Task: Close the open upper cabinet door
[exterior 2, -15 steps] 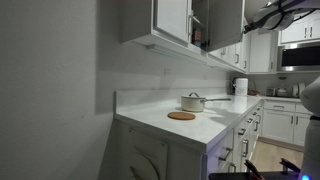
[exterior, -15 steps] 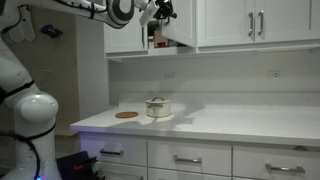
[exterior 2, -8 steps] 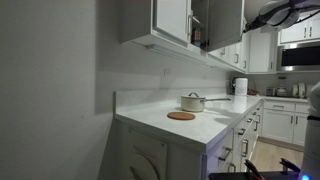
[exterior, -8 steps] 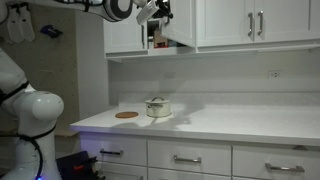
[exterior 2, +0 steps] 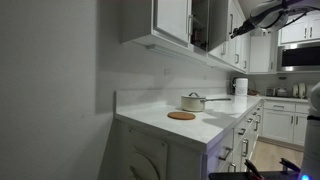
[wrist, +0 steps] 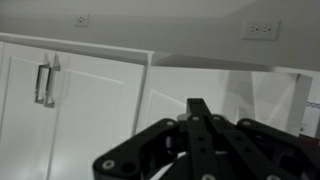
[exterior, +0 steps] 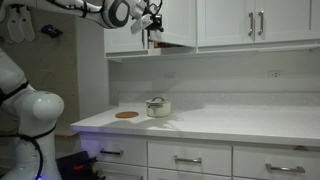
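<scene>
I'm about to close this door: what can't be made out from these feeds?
1. Contact: in an exterior view the claw overlaps the upper cabinet door, too small and blurred to tell touching from apart.
2. Cabinet interior: a dark gap, contents unreadable.
3. Door handle: not clear in either exterior view.
4. Wrist view: the claw's links fill the lower frame, hiding whatever is behind them.
</scene>
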Controlling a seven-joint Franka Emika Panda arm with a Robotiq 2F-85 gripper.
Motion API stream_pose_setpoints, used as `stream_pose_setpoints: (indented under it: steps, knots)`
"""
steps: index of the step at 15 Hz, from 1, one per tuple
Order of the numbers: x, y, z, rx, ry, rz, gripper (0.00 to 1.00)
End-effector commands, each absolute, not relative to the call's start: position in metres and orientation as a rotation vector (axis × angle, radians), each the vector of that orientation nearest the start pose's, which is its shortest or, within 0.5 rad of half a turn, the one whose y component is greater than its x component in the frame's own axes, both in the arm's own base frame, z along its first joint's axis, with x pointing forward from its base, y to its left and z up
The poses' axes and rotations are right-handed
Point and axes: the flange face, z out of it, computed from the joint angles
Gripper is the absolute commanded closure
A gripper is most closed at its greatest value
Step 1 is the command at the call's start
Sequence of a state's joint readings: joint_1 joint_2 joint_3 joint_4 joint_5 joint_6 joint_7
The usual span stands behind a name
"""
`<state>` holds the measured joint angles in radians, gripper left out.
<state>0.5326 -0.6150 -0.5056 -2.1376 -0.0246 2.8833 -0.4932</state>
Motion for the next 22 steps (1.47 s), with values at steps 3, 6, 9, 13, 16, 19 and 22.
stream_pose_setpoints:
  steps: [3,6,9,13,16,19,22]
  knots:
    - [0.429,-0.035,0.738,-2.442,-0.619,-1.939,1.0]
    - [0.43,-0.019,0.711,-2.379,-0.611,-2.08,1.0]
    - [0.433,-0.004,0.685,-2.335,-0.619,-2.177,1.0]
    - [0.44,0.007,0.664,-2.295,-0.586,-2.26,1.0]
    - [0.441,0.008,0.683,-2.289,-0.563,-2.287,0.73]
    - [0.439,0.009,0.699,-2.281,-0.528,-2.335,0.5]
    - [0.442,0.012,0.696,-2.321,-0.481,-2.325,0.28]
